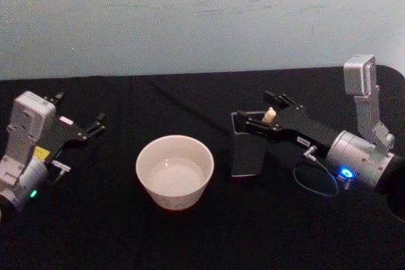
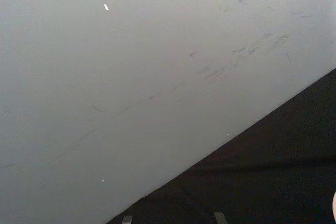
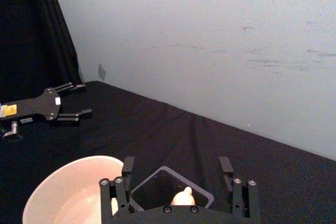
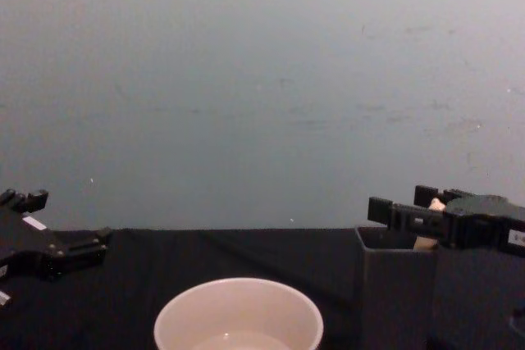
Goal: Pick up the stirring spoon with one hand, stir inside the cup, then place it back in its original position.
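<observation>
1. Head view. Right gripper (image 1: 273, 107): black, slim-fingered, fingers spread either side of the stirring spoon (image 1: 269, 116), whose beige knobby tip stands up out of the holder (image 1: 245, 153); fingers flank it, having just let go. Holder: tall, dark grey, square, thin-walled, just right of the cup (image 1: 174, 172). Cup: wide, round, cream-white, thin rim, glossy, probably ceramic and breakable. Left gripper (image 1: 88, 124): idle, well left of the cup, fingers parted, empty. Table (image 1: 190, 238): matte black cloth.
2. Left wrist view. Pale scuffed wall (image 2: 157, 51); strip of black cloth.
3. Right wrist view. Spoon tip centred between the spread fingers, above the holder's open mouth; cup alongside.
4. Chest view. Fingers level with the tip, above the holder's rim.
5. Handling (judged). Spoon light, stiff; handle smooth, possibly slippery. Grip just below the knob.
</observation>
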`<state>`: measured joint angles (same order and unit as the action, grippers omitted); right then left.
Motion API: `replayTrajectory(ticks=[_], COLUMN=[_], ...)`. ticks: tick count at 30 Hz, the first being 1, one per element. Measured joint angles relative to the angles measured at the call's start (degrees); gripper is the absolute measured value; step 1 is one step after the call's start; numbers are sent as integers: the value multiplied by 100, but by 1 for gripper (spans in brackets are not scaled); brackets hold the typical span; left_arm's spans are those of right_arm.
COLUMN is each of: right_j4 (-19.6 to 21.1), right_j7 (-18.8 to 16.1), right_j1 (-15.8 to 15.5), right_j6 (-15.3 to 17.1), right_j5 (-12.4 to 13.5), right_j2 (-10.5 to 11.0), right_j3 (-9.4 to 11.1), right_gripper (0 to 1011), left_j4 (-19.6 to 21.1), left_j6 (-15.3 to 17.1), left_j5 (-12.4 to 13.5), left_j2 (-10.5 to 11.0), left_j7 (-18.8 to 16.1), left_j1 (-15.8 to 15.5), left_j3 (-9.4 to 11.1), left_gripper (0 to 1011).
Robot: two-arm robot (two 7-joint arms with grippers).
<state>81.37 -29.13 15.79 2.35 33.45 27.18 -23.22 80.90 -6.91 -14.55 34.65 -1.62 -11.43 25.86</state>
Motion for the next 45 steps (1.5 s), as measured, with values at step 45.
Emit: replayTrajectory(ticks=[45], right_j4=[-387], right_j7=[2381], right_j1=[-524], right_j6=[-320], right_j5=[-1684], right_j2=[-831], right_j3=[640], right_gripper=[1000], left_j4=[0], left_j6=[0], left_j5=[0], left_j2=[0], left_j7=[0], left_j1=[0], left_j3=[0], left_gripper=[1001])
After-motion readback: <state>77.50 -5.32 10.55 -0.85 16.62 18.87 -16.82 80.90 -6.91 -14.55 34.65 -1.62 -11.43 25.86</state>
